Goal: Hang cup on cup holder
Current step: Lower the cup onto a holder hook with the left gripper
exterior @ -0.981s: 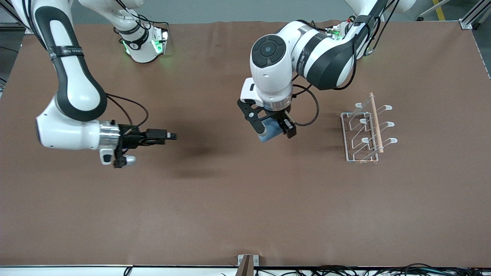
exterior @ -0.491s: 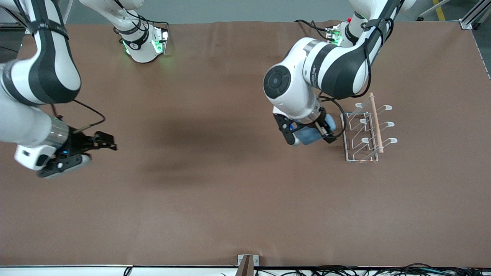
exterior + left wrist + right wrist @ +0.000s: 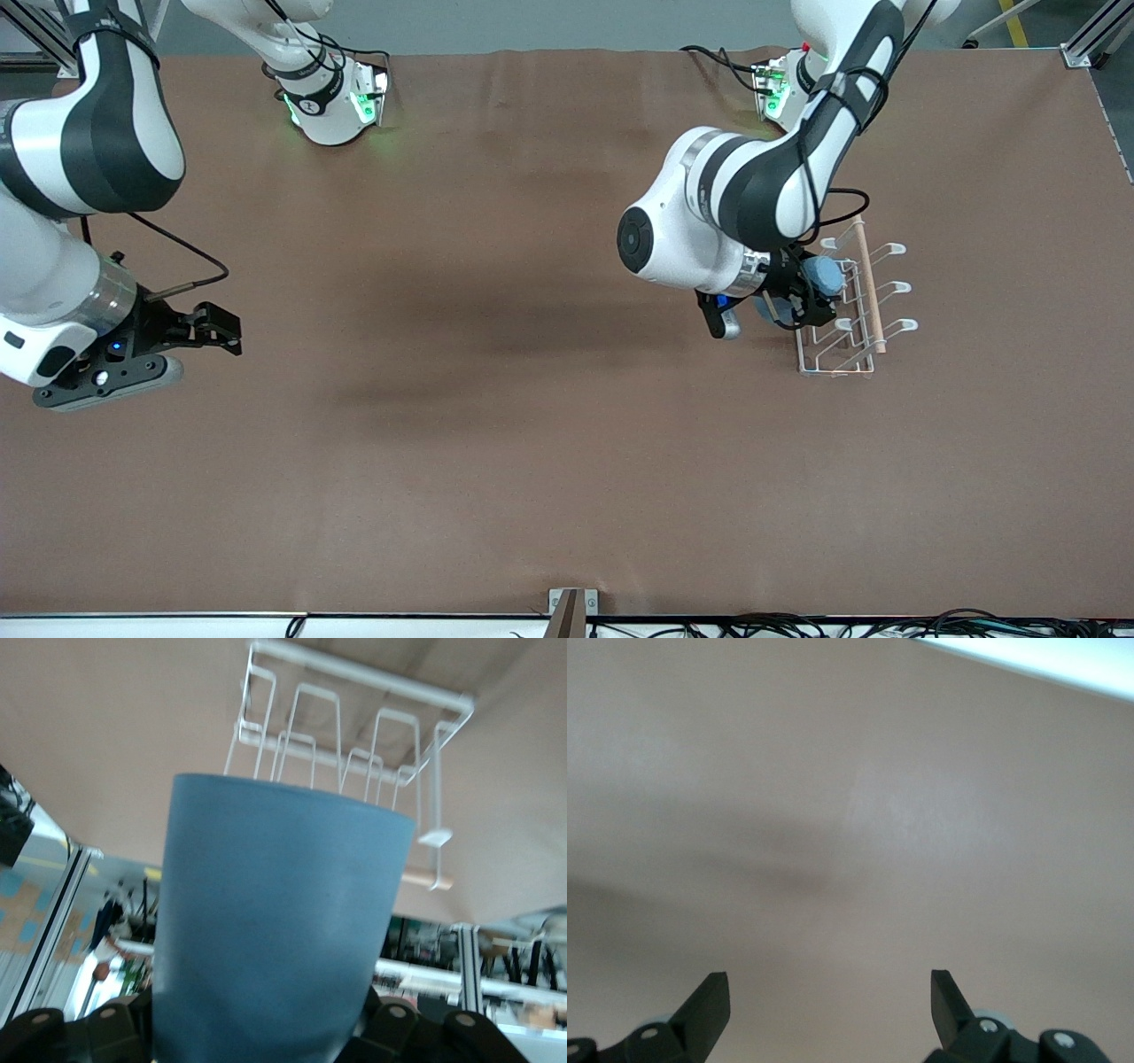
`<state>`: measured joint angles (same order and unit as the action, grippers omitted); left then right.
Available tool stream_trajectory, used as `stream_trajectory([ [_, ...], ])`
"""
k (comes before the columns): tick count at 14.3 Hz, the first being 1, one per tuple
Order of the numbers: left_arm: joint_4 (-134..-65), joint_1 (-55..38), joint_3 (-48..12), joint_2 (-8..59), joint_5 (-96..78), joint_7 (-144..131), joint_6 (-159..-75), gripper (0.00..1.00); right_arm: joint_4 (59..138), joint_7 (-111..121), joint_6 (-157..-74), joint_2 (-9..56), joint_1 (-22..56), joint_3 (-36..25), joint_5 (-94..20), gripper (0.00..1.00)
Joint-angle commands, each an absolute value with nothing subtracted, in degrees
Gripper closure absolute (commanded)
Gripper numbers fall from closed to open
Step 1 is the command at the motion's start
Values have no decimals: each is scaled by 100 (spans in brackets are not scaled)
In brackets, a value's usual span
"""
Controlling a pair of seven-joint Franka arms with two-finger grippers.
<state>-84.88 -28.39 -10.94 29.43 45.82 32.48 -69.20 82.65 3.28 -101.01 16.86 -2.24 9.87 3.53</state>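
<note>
Having been carried across the table from its middle within the last couple of seconds, the cup (image 3: 822,277) is now held by the left gripper (image 3: 802,297), fingers clamped on its walls, over the edge of the cup holder (image 3: 852,306) at the left arm's end of the table. The transport is judged nearly complete; only seating on a prong appears to remain. The right gripper (image 3: 217,330) has been drawn back toward the right arm's end, fingers apart, holding nothing. The cup's tilt toward the prongs is shown in the left wrist view alone (image 3: 275,921), with the holder (image 3: 354,744) seen close past its rim; only bare table (image 3: 850,815) is shown in the right wrist view.
</note>
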Motion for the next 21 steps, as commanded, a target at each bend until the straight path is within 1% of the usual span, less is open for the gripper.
stream_trajectory([
  [1, -8937, -2751, -1116, 2856, 5079, 3313, -6785, 79, 8532, -412, -9905, 1198, -211, 1002, 448, 0],
  [3, -9227, -2672, -1107, 2839, 5281, 3305, -6759, 79, 8980, -510, -9923, 714, -228, 993, 422, 0],
  [5, -9342, -2523, -1116, 2865, 5571, 3287, -6724, 79, 9394, -632, -9914, 205, -237, 984, 387, 0],
  [6, -9360, -2505, -1116, 2909, 5677, 3261, -6724, 79, 9491, -633, -9844, 19, -246, 984, 387, 0],
  [7, -9352, -2470, -1116, 3022, 5782, 3243, -6724, 79, 9510, -633, -9600, -113, -246, 984, 387, 0],
  [8, -9352, -2470, -1116, 3093, 5879, 3234, -6724, 79, 9466, -633, -9389, -140, -246, 976, 369, 0],
  [12, -9352, -2294, -1116, 3296, 6029, 3234, -6724, 79, 8817, -536, -8913, -35, -290, 967, 256, 0],
  [14, -9360, -2311, -1116, 3410, 6143, 3234, -6724, 79, 8833, -501, -8886, -26, -421, 932, -78, 0],
  [16, -9343, -2277, -1116, 3489, 6310, 3165, -6724, 77, 8885, -448, -8903, -35, -439, 932, -79, 0],
  [20, -9325, -2329, -1125, 3744, 6319, 2638, -6732, 77, 8903, -440, -8982, -35, -466, 932, -79, 0],
  [21, -9334, -2329, -1125, 3814, 6319, 2611, -6741, 75, 8903, -439, -8991, -35, -466, 932, -79, 0],
])
